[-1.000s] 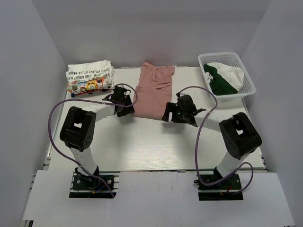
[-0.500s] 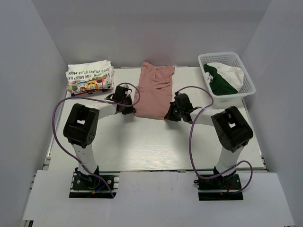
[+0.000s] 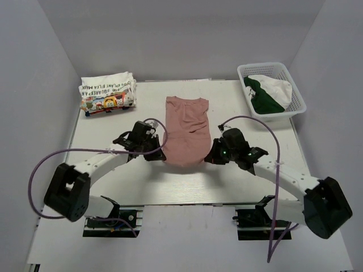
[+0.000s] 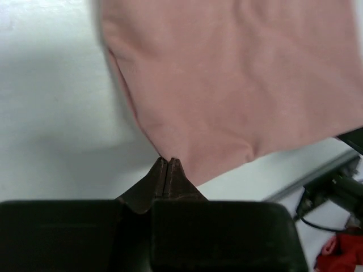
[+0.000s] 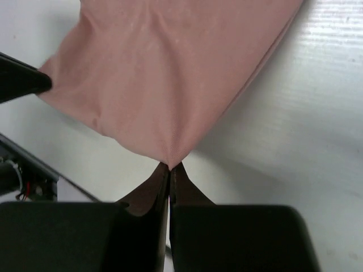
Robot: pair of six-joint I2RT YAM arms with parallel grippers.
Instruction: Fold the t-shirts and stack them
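A dusty-pink t-shirt (image 3: pixel 186 129) lies folded lengthwise in the middle of the table, its near end lifted. My left gripper (image 3: pixel 163 152) is shut on the shirt's near left corner (image 4: pixel 164 157). My right gripper (image 3: pixel 207 154) is shut on the near right corner (image 5: pixel 170 161). In both wrist views the pink cloth (image 4: pixel 238 79) (image 5: pixel 170 68) stretches away from the pinched jaws. A white t-shirt with dark lettering and cartoon graphics (image 3: pixel 108 93) sits folded at the far left of the table.
A white basket (image 3: pixel 297 95) at the far right holds green and white clothing (image 3: pixel 266 93). Grey walls close in the table on three sides. Purple cables (image 3: pixel 42 170) loop from both arms.
Both grippers closed on the pink shirt's near corners and pulled it toward the near edge of the table. Both arms have drawn back and lifted the grippers off the table.
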